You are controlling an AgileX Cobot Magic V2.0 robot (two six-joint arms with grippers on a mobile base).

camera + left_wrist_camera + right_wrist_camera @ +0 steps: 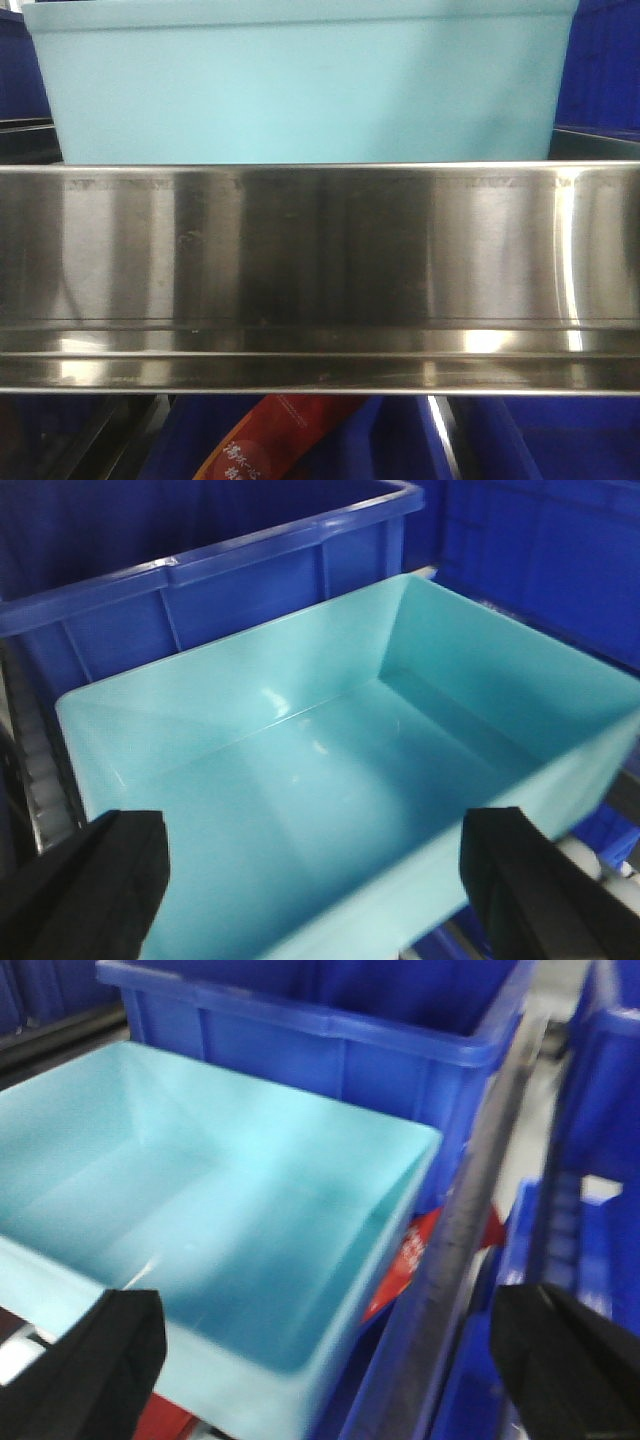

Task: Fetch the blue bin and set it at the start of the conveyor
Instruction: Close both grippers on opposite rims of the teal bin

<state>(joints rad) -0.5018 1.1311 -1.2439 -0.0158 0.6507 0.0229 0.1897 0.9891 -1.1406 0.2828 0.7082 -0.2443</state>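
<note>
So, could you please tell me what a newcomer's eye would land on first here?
The empty, pale turquoise blue bin catches the eye first, set among dark blue crates. In the front view a shiny steel rail spans the frame just below it. The left gripper and right gripper hang open near its rim.

1. you're looking at a warehouse or stockroom: a steel rail (pixel 320 260) fronts a storage shelf.
2. blue crates (pixel 250 570) sit packed together in rows.
3. a roller track (pixel 40 770) runs beside them.
</note>
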